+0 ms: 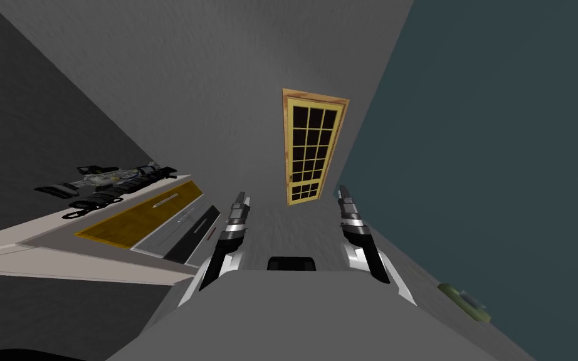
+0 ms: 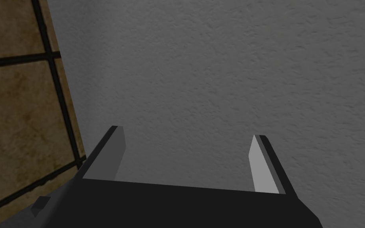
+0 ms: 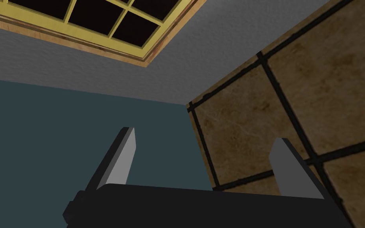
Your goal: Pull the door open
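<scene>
A tall yellow-framed door (image 1: 312, 145) with a grid of dark panes is set in the grey wall (image 1: 219, 94) ahead; its corner (image 3: 98, 27) lies beyond my right gripper. A teal wall (image 1: 501, 156) runs along the right and carries a small green fitting (image 1: 464, 302) low down; what it is I cannot tell. My left gripper (image 1: 242, 199) (image 2: 187, 132) is open and faces the bare grey wall. My right gripper (image 1: 343, 191) (image 3: 205, 134) is open too, pointing at the corner where the teal wall meets the brown tiled floor (image 3: 296, 99). Neither touches anything.
On the left stands a white cabinet (image 1: 93, 244) with grey drawers (image 1: 184, 222) and a yellow panel (image 1: 137, 219), close to my left arm. Dark, strap-like objects (image 1: 109, 185) lie on its top. Brown tiled floor (image 2: 15, 111) shows beside the left gripper.
</scene>
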Motion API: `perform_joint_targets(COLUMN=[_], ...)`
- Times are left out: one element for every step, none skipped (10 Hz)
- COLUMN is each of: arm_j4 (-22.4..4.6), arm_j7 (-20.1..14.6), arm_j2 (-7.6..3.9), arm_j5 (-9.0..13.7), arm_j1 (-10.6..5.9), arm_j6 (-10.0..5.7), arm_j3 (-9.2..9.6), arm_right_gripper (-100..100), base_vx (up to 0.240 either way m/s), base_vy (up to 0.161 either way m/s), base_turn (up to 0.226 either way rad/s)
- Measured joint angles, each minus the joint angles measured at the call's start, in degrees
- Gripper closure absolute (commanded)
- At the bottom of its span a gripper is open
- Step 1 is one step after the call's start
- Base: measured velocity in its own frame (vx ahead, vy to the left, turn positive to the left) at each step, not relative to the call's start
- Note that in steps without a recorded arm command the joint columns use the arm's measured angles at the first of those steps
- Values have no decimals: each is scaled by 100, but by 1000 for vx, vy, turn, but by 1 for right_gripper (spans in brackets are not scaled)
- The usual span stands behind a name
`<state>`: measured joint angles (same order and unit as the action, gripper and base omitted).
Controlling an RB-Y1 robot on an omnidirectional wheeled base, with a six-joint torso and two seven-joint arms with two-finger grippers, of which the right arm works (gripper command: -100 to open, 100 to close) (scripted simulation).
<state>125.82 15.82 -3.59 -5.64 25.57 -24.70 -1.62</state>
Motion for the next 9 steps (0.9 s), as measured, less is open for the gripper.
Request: perform_joint_targets(arm_j4=[-113, -265, -371, -521, -631, -748, -892, -1070, -1183], arm_j7=[69, 163, 239, 328, 414, 489, 563, 666, 755], arm_j2=[-25, -35, -64, -86, -100, -113, -118, -129, -153], arm_j5=[-14, -48, -64, -91, -116, -137, -160, -193, -215], arm_j1=[-16, -58, -102, -135, -139, -189, -231, -275, -295], arm_j6=[-58, -110, -131, -178, -231, -259, -311, -380, -422], arm_j3=[-20, -25, -51, -68, -74, -89, -99, -112, -129], arm_right_gripper=[-100, -100, -100, -100, -100, -100, -100, -100, -100], base_vx=[153, 133, 118, 120, 117, 98, 127, 145, 105], base_vy=[0, 16, 29, 47, 41, 26, 24, 29, 39], base_turn=[34, 26, 27, 31, 22, 21, 37, 35, 22])
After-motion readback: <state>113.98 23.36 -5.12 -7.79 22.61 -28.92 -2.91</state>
